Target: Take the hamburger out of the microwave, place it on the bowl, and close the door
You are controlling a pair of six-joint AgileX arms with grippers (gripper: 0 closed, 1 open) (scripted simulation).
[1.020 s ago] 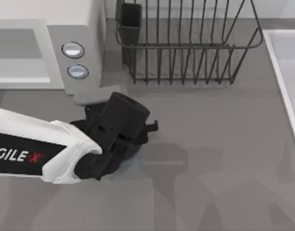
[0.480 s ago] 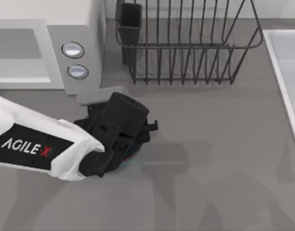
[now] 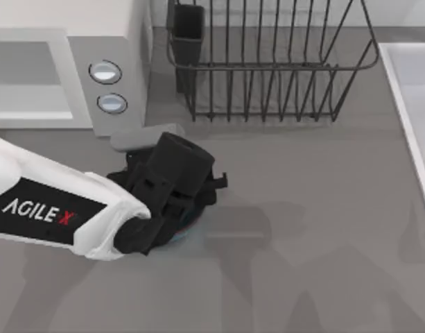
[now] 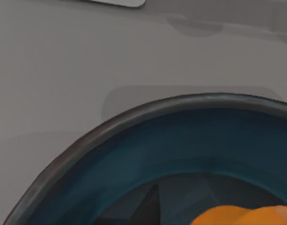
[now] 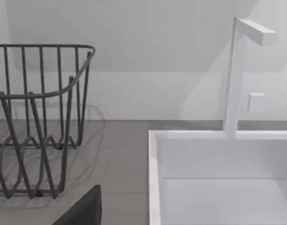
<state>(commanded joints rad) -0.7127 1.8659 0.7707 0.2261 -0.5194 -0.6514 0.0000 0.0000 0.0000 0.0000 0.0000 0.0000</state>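
The microwave (image 3: 66, 69) sits at the desk's (image 3: 323, 229) back left in the top view, cavity exposed, two round knobs (image 3: 105, 71) on its front panel. Its door (image 3: 139, 136) is swung open; only a grey edge of it shows just in front of the knob panel. A dark wire rack (image 3: 267, 62) stands beside the microwave to the right, w/ a dark cup-like holder at its left corner. A white sink (image 5: 218, 178) w/ a white faucet (image 5: 237, 75) lies at the desk's right edge. The left arm reaches in from the left, wrist over the bowl (image 4: 134, 150), which sits on the desk in front of the door. The left claw (image 3: 181, 208) hangs above the bowl; can't tell if its fingers are spread or pressed together. The hamburger (image 4: 246, 216) shows as an orange bit low inside the bowl in the left wrist view. Whether it's resting there or pinched can't be told.
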